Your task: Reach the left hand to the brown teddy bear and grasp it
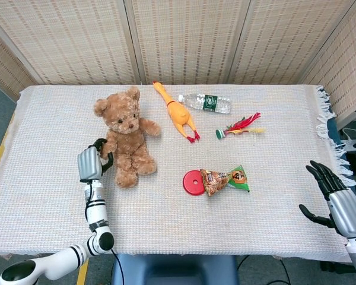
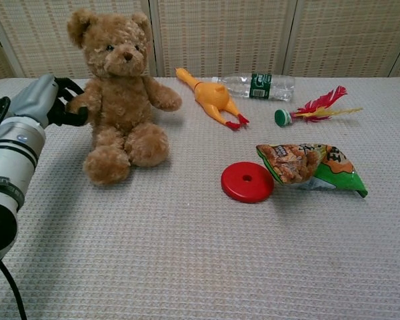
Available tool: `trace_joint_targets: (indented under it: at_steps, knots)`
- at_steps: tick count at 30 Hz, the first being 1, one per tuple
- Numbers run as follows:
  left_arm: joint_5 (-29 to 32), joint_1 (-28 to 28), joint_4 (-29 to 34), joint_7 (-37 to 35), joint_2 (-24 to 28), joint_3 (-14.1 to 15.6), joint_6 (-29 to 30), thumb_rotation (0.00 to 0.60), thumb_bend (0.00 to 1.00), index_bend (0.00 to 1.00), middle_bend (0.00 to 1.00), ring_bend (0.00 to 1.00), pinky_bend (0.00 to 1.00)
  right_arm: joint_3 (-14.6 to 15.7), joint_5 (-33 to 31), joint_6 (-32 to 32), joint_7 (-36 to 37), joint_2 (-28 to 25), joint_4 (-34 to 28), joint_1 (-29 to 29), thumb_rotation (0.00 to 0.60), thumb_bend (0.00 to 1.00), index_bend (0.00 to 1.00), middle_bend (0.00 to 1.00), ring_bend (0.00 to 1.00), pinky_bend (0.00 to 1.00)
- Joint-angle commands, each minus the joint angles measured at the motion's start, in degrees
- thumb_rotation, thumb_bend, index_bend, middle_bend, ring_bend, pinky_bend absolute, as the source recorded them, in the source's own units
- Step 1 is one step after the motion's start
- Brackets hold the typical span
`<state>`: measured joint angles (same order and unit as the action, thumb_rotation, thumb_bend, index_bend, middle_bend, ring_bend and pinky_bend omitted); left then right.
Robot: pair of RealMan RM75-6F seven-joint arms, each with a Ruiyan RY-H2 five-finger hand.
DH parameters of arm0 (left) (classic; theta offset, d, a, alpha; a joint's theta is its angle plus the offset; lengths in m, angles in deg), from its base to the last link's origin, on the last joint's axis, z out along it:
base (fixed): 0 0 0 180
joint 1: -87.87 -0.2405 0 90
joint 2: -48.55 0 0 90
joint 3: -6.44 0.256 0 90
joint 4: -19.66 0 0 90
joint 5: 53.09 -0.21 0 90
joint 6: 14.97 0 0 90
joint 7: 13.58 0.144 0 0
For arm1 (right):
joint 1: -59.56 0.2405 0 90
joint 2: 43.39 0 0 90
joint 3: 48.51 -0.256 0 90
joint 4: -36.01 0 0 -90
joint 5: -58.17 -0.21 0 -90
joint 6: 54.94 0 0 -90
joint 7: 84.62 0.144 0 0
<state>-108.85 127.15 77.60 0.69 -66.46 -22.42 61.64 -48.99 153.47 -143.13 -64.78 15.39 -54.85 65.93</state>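
A: Where is the brown teddy bear (image 1: 124,134) sitting?
B: Upright on the left part of the table (image 1: 59,196), and the left hand (image 1: 92,159) is gripping its arm, black fingers (image 2: 68,115) curling around the paw.
A: And the right hand (image 1: 334,193)?
B: It is hovering off the right edge, fingers spread, holding nothing.
A: Any writing showing?
B: The water bottle (image 1: 204,103) is wearing a dark green label and the snack bag (image 2: 310,167) is showing print, both too small to read.

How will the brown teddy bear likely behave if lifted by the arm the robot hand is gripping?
The teddy bear looks plush and soft, so it will probably dangle and swing below the left robot hand. Probably light for its bulk. Its fuzzy fabric should resist slipping, though the squashy arm may compress.
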Motion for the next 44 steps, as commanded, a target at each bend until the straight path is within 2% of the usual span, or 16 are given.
trace_joint_targets:
  at_steps: [1, 4, 9, 15, 20, 23, 27, 29, 36, 39, 44]
  knots:
    - [-3.6, 0.6, -3.2, -4.0, -1.3, 0.4, 3.1, 0.600, 0.49, 0.36, 0.52, 0.41, 0.49, 0.0, 0.0, 0.0, 0.0, 0.0, 0.0, 0.0, 0.600, 0.16, 0.00, 0.00, 0.00, 0.15]
    - [-3.5, 0.5, -3.7, -4.3, -1.4, 0.7, 2.2, 0.600, 0.49, 0.37, 0.52, 0.41, 0.49, 0.0, 0.1, -0.1, 0.1, 0.0, 0.0, 0.0, 0.600, 0.16, 0.00, 0.00, 0.00, 0.15]
    - [-0.4, -0.3, -0.6, -0.7, 0.1, 0.7, -1.5, 0.600, 0.49, 0.39, 0.55, 0.41, 0.49, 0.0, 0.0, 0.0, 0.0, -0.1, 0.0, 0.0, 0.600, 0.16, 0.00, 0.00, 0.00, 0.15]
    - [-3.6, 0.0, -1.8, -3.3, -0.3, 0.9, 1.8, 0.600, 0.49, 0.37, 0.53, 0.40, 0.49, 0.0, -0.1, 0.1, 0.0, 0.0, 0.0, 0.0, 0.600, 0.16, 0.00, 0.00, 0.00, 0.15]
    - [-7.8, -1.0, -0.9, -7.4, 1.1, 2.8, 4.1, 0.600, 0.48, 0.31, 0.45, 0.35, 0.50, 0.0, 0.2, -0.1, 0.1, 0.0, 0.2, 0.1, 0.600, 0.16, 0.00, 0.00, 0.00, 0.15]
    - [-11.3, -3.7, 3.8, -7.3, 5.8, 7.3, 3.5, 0.600, 0.47, 0.24, 0.35, 0.30, 0.49, 0.1, 0.9, -0.4, 0.3, -0.1, 0.8, 0.2, 0.600, 0.16, 0.00, 0.00, 0.00, 0.15]
    - [-15.5, -8.5, 11.9, -2.3, 15.4, 15.0, 2.7, 0.600, 0.46, 0.13, 0.23, 0.23, 0.46, -0.1, 0.5, -0.5, -0.6, 0.4, 1.1, 0.1, 0.600, 0.16, 0.00, 0.00, 0.00, 0.15]
    - [-16.8, -10.5, 15.1, -0.1, 19.4, 18.0, 2.7, 0.600, 0.46, 0.10, 0.18, 0.19, 0.42, -0.1, 0.3, -0.3, -1.2, 0.5, 1.0, 0.1, 0.600, 0.16, 0.00, 0.00, 0.00, 0.15]
    - [-20.3, -17.2, 25.8, 6.8, 33.7, 27.7, 2.7, 0.600, 0.46, 0.05, 0.10, 0.14, 0.38, 0.3, 0.0, 0.9, -3.5, 1.0, 0.5, 0.2, 0.600, 0.16, 0.00, 0.00, 0.00, 0.15]
    - [-20.9, -20.1, 30.0, 8.5, 37.4, 30.3, 4.2, 0.600, 0.46, 0.04, 0.09, 0.13, 0.37, 0.3, -0.3, 1.1, -4.3, 1.1, 0.2, 0.1, 0.600, 0.16, 0.00, 0.00, 0.00, 0.15]
    - [-22.7, -23.6, 32.8, 6.2, 39.6, 32.2, 6.9, 0.600, 0.45, 0.05, 0.10, 0.13, 0.37, 0.1, -0.7, 0.7, -5.9, 1.7, 0.0, -0.2, 0.600, 0.16, 0.00, 0.00, 0.00, 0.15]
